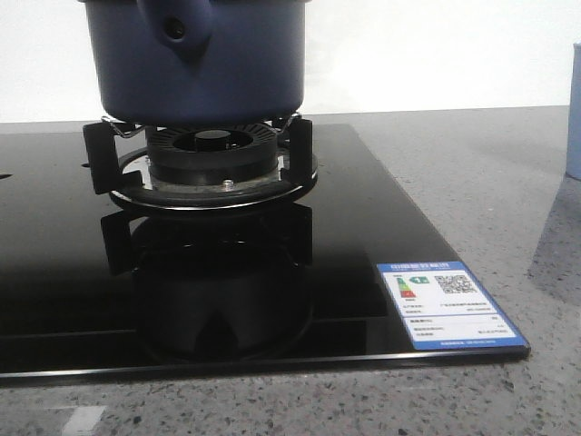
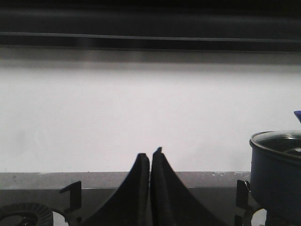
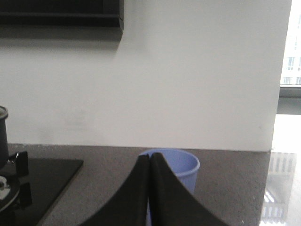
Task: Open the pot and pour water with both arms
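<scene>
The pot (image 1: pixel 201 62) is seated on the trivet (image 1: pixel 200 154) of the burner (image 1: pixel 213 150), on a black glass hob (image 1: pixel 363 263) set into the grey bench (image 1: pixel 472 163). Its handle mount is turned toward the front camera, and its top is cut off in that view. In the left wrist view the pot (image 2: pixel 277 174) is seen from the side with a glass lid (image 2: pixel 282 140) in place, so the opening step is judged not yet begun.

The left claw (image 2: pixel 150 157) is pressed fully closed with nothing between its fingers, and hangs well apart from the pot. The right claw (image 3: pixel 150 162) is likewise closed and empty, with a pale blue cup (image 3: pixel 181 165) just behind it on the bench.

The next move is judged to call for 1 claw to be opened and brought over the lid knob, of which only a blue tip is shown at the frame edge.

Neither arm is shown in the front view; only the cup's edge (image 1: pixel 573 109) appears there. A label (image 1: pixel 449 304) on the hob is shown only in front. A 2nd burner (image 2: pixel 23 214) is shown only by the left wrist, and the cup's open mouth only by the right wrist.
</scene>
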Available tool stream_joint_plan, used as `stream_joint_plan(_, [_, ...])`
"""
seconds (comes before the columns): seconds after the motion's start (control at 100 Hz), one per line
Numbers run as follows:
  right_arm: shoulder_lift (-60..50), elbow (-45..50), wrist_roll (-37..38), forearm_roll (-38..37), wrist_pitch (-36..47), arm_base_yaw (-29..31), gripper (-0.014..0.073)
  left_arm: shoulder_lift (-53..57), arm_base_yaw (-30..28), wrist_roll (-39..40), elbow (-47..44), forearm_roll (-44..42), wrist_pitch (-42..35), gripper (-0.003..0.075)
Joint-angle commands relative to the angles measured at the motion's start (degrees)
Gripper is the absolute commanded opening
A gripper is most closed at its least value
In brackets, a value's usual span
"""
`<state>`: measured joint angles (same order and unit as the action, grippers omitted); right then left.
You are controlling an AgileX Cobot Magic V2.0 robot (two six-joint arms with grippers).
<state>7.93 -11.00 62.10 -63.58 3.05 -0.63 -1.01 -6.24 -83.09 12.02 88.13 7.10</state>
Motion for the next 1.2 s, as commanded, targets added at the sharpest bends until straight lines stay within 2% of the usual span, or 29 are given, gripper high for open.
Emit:
stream_joint_plan(0.0, [-1.04,1.53,-0.04,-0.42,0.65,-0.05,-0.0043,3.17,-0.1,0.53,-1.06,3.02,-0.67,-0.002])
stream_joint_plan(0.32, [-1.18,3.66,-0.04,-0.42,0.54,-0.05,-0.0043,1.33,-0.1,0.53,-1.19,4.56,4.38,-0.002])
stream_joint_plan(1.06, [-1.18,3.66,-0.04,-0.42,0.66,-0.05,-0.0043,1.33,-0.1,0.53,-1.28,4.46,4.28,-0.002])
stream_joint_plan(1.13, [-1.18,3.66,-0.04,-0.42,0.66,-0.05,-0.0043,1.33,-0.1,1.05,-1.18,-0.59,4.17,-0.002])
stream_joint_plan(1.16, [-1.18,3.66,-0.04,-0.42,0.66,-0.05,-0.0043,1.33,-0.1,3.66,-1.18,-4.05,4.01,-0.002])
stream_joint_plan(1.19, [-1.18,3.66,-0.04,-0.42,0.66,-0.05,-0.0043,1.33,-0.1,10.6,-1.18,-9.54,3.11,-0.002])
